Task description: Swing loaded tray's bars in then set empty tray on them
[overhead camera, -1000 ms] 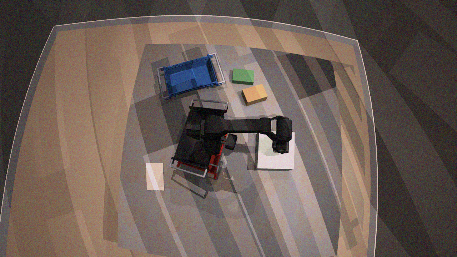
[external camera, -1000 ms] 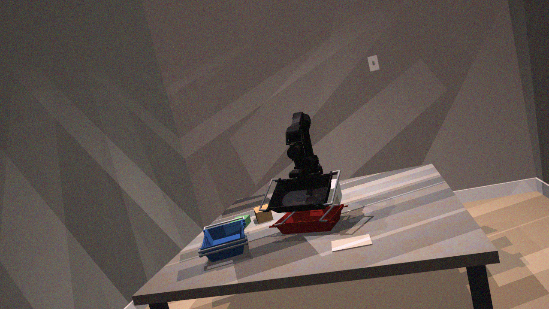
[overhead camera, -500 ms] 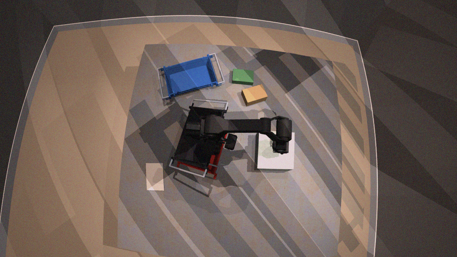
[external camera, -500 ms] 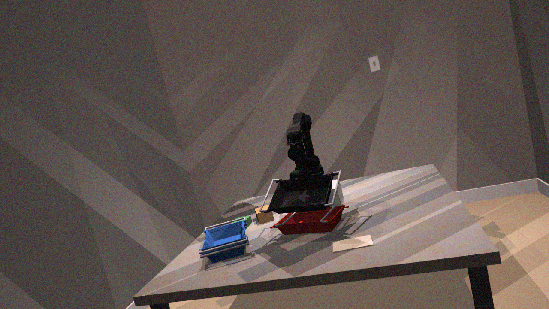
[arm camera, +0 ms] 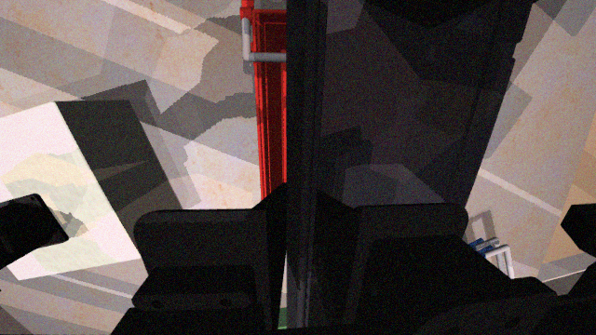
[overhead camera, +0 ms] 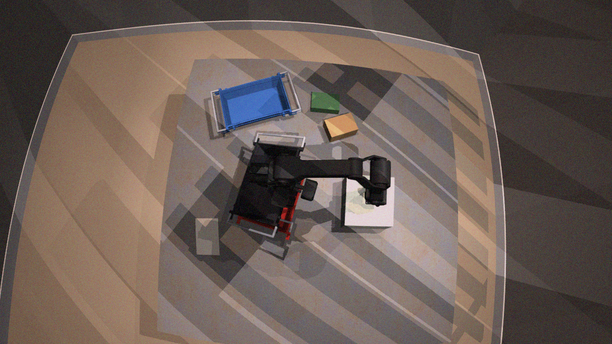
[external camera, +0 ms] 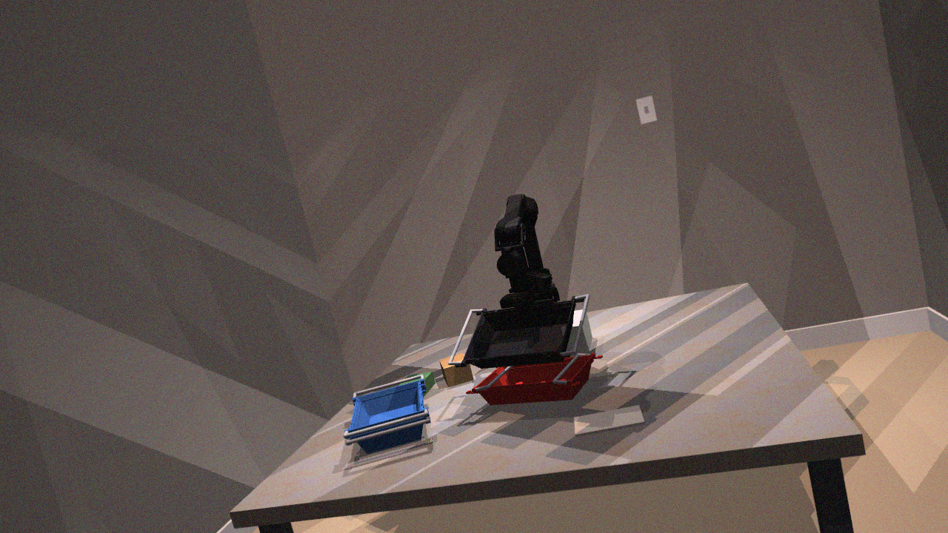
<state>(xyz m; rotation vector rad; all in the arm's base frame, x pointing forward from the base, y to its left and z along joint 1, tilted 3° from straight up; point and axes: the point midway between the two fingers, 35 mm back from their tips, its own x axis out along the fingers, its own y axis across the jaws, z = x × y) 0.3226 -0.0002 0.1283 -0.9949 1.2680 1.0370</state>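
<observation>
The black empty tray (overhead camera: pixel 255 204) (external camera: pixel 510 362) (arm camera: pixel 305 116) hangs over the red tray (overhead camera: pixel 294 208) (external camera: pixel 533 393) (arm camera: pixel 273 121), turned nearly in line with it; its own wire bars stand out at its ends. My gripper (arm camera: pixel 294 189) is shut on one long wall of the black tray. In the exterior view one bar (external camera: pixel 494 378) of the red tray and its other bar (external camera: pixel 569 369) lie inward across its top. The black tray hides most of the red tray and its load. Whether the black tray touches the bars, I cannot tell.
A blue tray (overhead camera: pixel 255 124) (external camera: pixel 392 437) with its bars out stands beyond the black tray. A green block (overhead camera: pixel 324 102) and an orange block (overhead camera: pixel 341 125) (external camera: pixel 455 373) lie near it. A flat pale plate (overhead camera: pixel 207 245) (external camera: pixel 609 420) lies beside the red tray. A white box (overhead camera: pixel 357 218) (arm camera: pixel 33 132) stands under the arm.
</observation>
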